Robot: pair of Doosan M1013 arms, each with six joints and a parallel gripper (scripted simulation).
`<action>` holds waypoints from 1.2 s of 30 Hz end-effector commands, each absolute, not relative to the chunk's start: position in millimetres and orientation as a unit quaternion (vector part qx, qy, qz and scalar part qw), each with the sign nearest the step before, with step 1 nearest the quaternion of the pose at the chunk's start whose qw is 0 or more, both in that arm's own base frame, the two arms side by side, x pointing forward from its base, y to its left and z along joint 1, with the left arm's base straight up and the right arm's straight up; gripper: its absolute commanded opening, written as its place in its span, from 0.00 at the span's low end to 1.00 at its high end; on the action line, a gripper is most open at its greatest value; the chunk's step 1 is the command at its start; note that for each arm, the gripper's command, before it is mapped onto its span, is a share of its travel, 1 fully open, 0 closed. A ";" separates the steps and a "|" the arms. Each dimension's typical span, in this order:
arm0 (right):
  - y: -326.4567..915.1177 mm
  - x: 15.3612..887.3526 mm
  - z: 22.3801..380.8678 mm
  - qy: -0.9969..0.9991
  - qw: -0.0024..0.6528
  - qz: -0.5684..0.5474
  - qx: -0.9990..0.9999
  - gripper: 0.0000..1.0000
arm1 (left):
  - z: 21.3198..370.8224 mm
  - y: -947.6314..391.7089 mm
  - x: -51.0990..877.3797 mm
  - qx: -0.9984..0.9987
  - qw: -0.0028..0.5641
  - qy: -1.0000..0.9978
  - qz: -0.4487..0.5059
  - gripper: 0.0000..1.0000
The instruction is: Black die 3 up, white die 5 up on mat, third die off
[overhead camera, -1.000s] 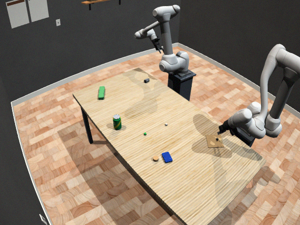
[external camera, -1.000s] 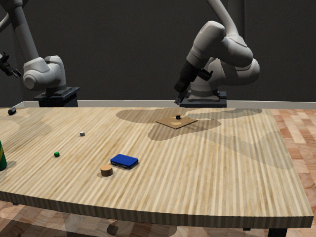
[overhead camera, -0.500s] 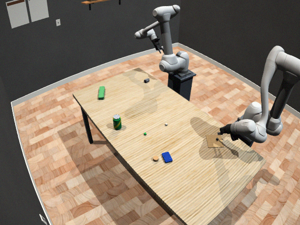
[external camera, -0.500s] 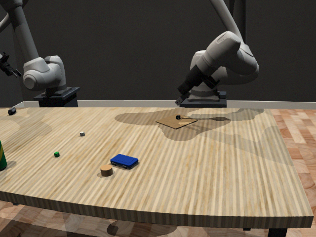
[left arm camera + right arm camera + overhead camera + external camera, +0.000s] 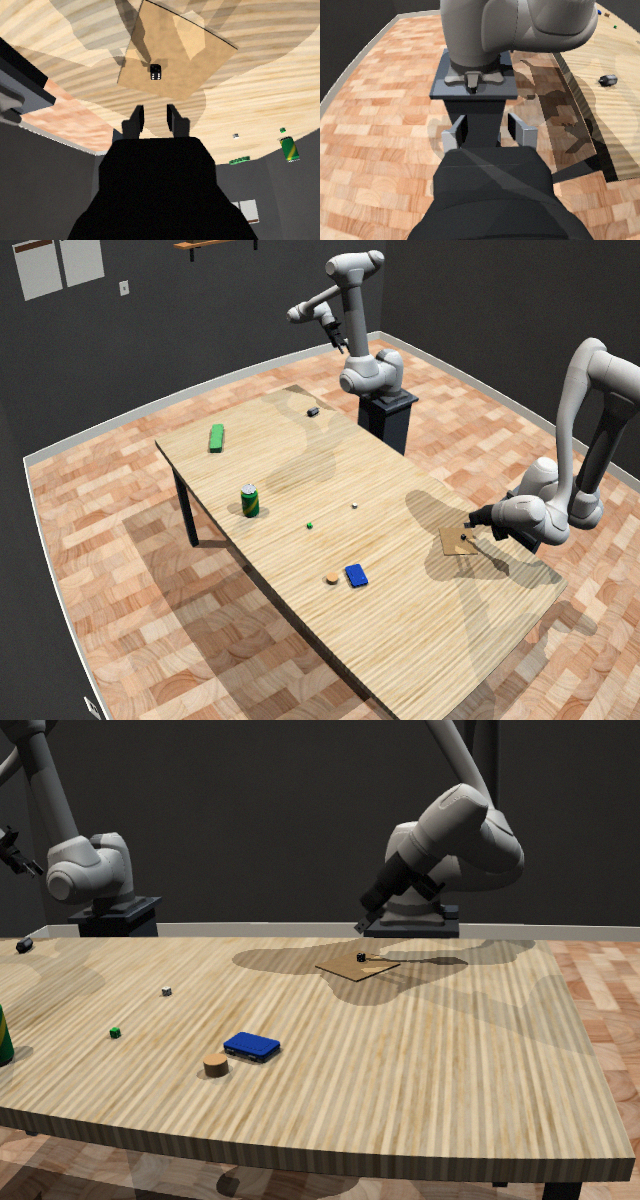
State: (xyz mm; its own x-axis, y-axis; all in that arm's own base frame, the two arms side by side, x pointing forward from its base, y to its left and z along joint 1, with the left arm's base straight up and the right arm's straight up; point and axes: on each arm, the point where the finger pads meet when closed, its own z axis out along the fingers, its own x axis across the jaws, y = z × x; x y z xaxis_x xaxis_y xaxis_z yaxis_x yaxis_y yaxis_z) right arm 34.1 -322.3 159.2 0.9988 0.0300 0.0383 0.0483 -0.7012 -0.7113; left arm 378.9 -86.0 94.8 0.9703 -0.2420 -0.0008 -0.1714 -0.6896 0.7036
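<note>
The black die (image 5: 463, 537) (image 5: 360, 957) (image 5: 155, 72) sat on the brown mat (image 5: 449, 548) (image 5: 351, 972) (image 5: 175, 82). The left fingers (image 5: 468, 525) (image 5: 363, 924), spread and empty, hovered nearby. The white die (image 5: 354, 506) (image 5: 166, 991) (image 5: 236, 135) and green die (image 5: 309, 525) (image 5: 114, 1032) (image 5: 282, 130) (image 5: 615, 27) lay off it. The right fingers (image 5: 341, 349) (image 5: 35, 868) stood wide apart.

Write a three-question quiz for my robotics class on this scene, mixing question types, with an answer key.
1. True or false: the black die is on the mat.
2. Multiple choice: which thing is nearest the blue case?
a) the drinks can
b) the round wooden piece
c) the white die
3. Fill in the blank: the left gripper holds ____.

Key: 1. True. 2. b. 3. Nothing.
</note>
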 end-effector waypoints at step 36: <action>-323.3 31.7 158.8 -0.022 0.383 -0.011 -0.924 1.00 | 44.8 -85.4 381.0 0.917 0.380 -0.111 -0.046 0.64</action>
